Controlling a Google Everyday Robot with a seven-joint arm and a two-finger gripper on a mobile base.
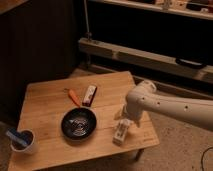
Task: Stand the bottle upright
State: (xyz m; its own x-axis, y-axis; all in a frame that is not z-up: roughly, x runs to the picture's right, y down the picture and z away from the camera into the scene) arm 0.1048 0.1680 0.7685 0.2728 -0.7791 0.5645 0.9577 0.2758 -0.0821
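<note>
The bottle (pixel 121 131), slim and whitish with a pale label, lies on its side near the front right edge of the wooden table (pixel 45 102). It sits just right of the black pan (pixel 78 123). My gripper (pixel 123 118) hangs at the end of the white arm that reaches in from the right. It points down just above the far end of the bottle, open and holding nothing.
An orange carrot (pixel 73 96) and a flat red-and-white packet (pixel 89 95) lie behind the pan. A white cup (pixel 23 141) with a blue item stands at the front left corner. A low shelf runs behind the table, and the floor lies to the right.
</note>
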